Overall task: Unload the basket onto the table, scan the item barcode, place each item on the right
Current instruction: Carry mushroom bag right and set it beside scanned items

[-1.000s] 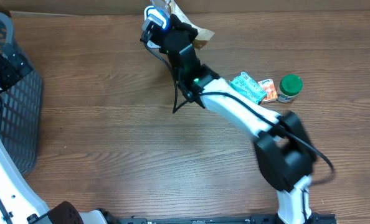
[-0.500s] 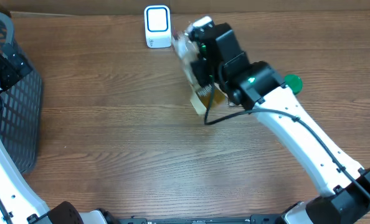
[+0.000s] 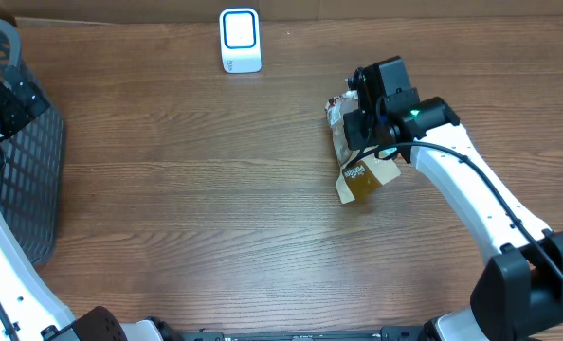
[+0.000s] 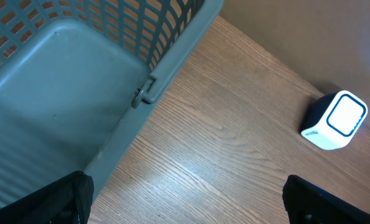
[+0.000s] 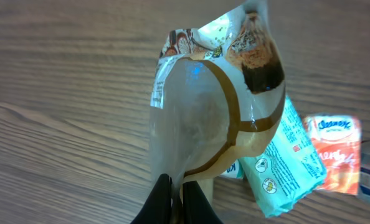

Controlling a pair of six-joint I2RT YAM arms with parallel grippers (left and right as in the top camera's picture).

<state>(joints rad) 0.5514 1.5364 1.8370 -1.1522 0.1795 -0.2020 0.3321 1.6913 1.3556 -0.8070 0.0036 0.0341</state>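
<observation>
The item is a crinkly brown-and-white snack bag (image 5: 210, 106). My right gripper (image 5: 180, 198) is shut on its top end, and the bag hangs between the black fingers. From overhead the bag (image 3: 362, 178) is right of the table's centre, under the right wrist. The white barcode scanner (image 3: 240, 40) with a blue-ringed window stands at the back edge, well left of the bag. No barcode shows on the bag's visible faces. My left gripper (image 4: 185, 208) is open over bare wood beside the basket and holds nothing. The scanner (image 4: 334, 120) is far ahead of it.
A grey plastic basket (image 3: 16, 142) fills the far left of the table, its rim (image 4: 166, 68) close to my left gripper. A teal packet (image 5: 291, 162) and an orange tissue pack (image 5: 334, 152) lie on the wood just behind the held bag.
My right arm has swung away from the scanner, right and toward the front, carrying the bag with it. The left arm has not moved.
</observation>
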